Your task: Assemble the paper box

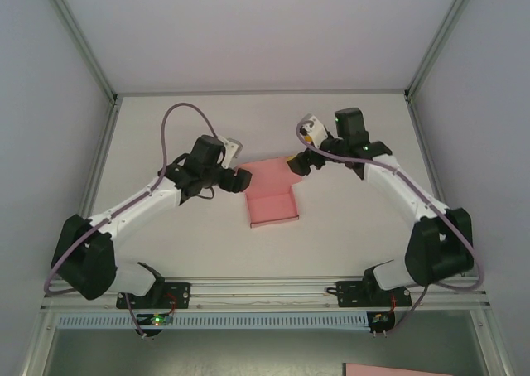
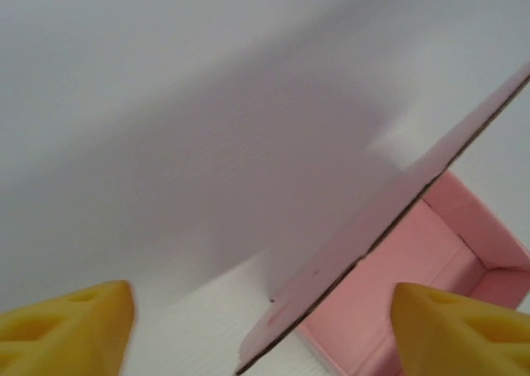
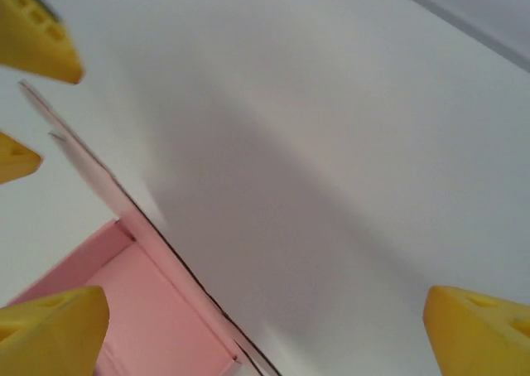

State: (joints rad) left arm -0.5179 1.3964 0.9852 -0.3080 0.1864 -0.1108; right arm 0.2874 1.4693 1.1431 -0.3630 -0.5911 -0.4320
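The paper box is a pink open tray lying at the table's middle, with its lid flap raised at the far side. My left gripper is at the flap's left end and my right gripper at its right end. In the left wrist view the flap slants between the yellow fingers, which stand wide apart and clear of it, so the left gripper is open. The right gripper is open too, with the flap's edge and the tray's inside near its left finger.
The white table is boxed in by grey walls and metal posts. An aluminium rail carrying both arm bases runs along the near edge. A second pink sheet lies below the table at the bottom right.
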